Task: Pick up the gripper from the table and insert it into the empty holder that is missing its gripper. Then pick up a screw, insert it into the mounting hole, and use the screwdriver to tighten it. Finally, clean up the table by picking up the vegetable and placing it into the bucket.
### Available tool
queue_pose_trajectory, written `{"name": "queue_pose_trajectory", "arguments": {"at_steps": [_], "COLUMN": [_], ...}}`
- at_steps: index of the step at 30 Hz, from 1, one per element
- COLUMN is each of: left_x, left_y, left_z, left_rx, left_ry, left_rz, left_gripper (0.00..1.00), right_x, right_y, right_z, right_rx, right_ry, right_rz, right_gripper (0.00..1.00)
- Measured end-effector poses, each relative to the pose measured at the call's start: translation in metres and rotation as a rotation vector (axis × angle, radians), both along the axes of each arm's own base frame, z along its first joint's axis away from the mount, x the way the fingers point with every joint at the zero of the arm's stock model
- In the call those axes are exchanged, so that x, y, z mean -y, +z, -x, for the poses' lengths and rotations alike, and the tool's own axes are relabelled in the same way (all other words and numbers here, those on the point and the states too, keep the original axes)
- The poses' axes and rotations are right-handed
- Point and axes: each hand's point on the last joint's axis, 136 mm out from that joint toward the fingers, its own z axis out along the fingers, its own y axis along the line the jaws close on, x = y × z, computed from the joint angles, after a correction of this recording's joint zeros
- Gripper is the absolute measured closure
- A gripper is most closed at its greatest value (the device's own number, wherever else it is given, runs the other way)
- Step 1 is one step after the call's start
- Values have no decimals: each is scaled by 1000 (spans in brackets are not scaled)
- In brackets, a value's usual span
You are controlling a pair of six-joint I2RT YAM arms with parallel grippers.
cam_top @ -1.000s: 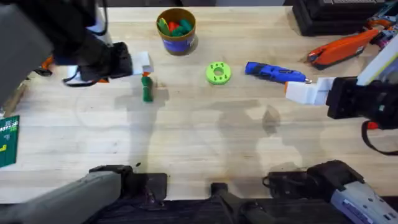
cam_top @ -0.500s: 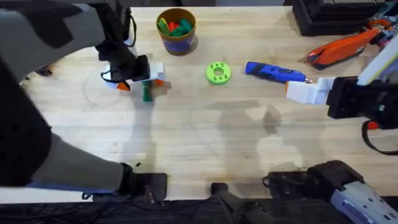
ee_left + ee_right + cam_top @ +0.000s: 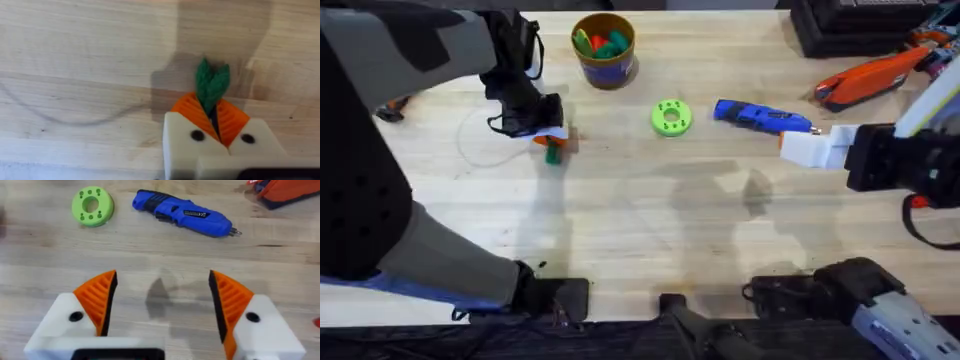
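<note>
The left arm reaches up the left of the overhead frame, its left gripper (image 3: 552,138) clamped on the vegetable (image 3: 211,85) left of centre. The right gripper (image 3: 162,300) gapes wide at right. The bucket (image 3: 604,68), top centre, holds coloured toys (image 3: 600,42).

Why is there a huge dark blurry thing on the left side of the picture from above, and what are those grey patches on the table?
Overhead: the blurry mass is the left arm, close under the camera and out of focus; the grey patches mid-table are soft shadows. Left wrist: a shadow darkens the wood around the vegetable. Right wrist: the screwdriver looks sharp.
</note>
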Motion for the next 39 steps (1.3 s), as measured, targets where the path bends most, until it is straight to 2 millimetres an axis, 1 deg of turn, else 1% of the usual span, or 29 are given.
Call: {"name": "queue_pose_trajectory", "arguments": {"at_steps": [4,7,9,11,14,18,21,22,24,27,29,31,33,36,39], "left_x": [0,0,0,0,4,14,23,36,47,67,82,95,105,111,109], "left_y": [0,2,9,21,52,102,139,168,177,183,181,173,158,136,127], "left_z": [0,6,7,-2,-29,-70,-101,-128,-138,-155,-165,-175,-182,-187,-189], "left_rx": [-2,-28,-43,-25,58,217,370,523,581,650,681,693,681,650,635], "left_ry": [0,0,0,0,-17,-45,-70,-108,-134,-179,-210,-235,-254,-261,-256], "left_rz": [0,0,0,1,23,76,110,138,151,170,185,199,207,209,207], "left_gripper": [985,986,986,987,989,990,992,992,992,992,992,992,992,992,992], "right_x": [0,0,0,0,0,0,0,0,0,0,0,0,0,0,0], "right_y": [0,0,0,0,0,0,0,0,0,0,0,0,0,0,0], "right_z": [0,0,0,0,0,0,0,0,0,0,0,0,0,0,0], "right_rx": [1,0,1,0,1,0,1,0,0,0,0,0,0,0,0], "right_ry": [0,0,0,0,0,0,0,0,0,0,0,0,0,0,0], "right_rz": [0,0,0,0,0,0,0,0,0,0,0,0,0,0,0], "right_gripper": [11,11,11,10,10,10,9,10,9,9,9,9,9,9,9]}}
